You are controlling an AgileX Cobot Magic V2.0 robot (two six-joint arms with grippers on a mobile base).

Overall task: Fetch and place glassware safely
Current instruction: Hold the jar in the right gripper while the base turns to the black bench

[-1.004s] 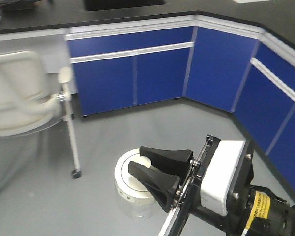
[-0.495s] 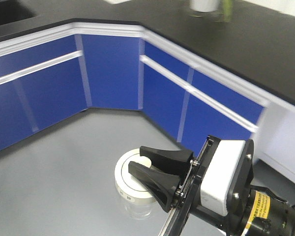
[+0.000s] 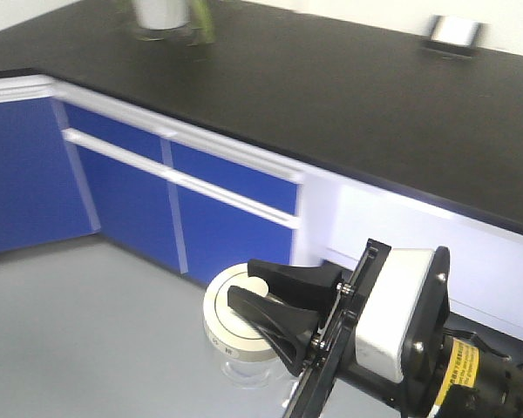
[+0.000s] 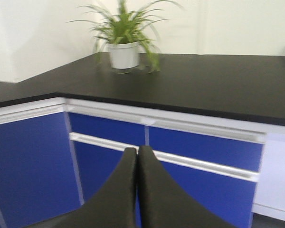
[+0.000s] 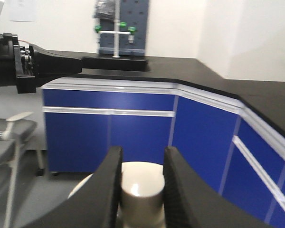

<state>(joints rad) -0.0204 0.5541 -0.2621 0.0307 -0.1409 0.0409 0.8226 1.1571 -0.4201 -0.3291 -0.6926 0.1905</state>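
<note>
The glass jar (image 3: 237, 335) hangs over the grey floor (image 3: 70, 348), carried by its lid knob (image 5: 141, 190), which the right claw (image 3: 242, 284) pinches. It looks light, stiff, slick and brittle. A knob hold trusts the lid's fit, so a grip round the body would be safer. The left claw (image 4: 137, 159) is pressed together on nothing. Since half a second ago the view has swung from the blue cabinets' (image 3: 231, 231) corner to the black tabletop (image 3: 349, 96) with its potted plant (image 4: 124, 52). The grip is unchanged.

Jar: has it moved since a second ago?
Yes. Held by the right gripper, the jar swung rightward with the robot: the inner corner of the blue cabinets slid from frame centre to far left.
</note>
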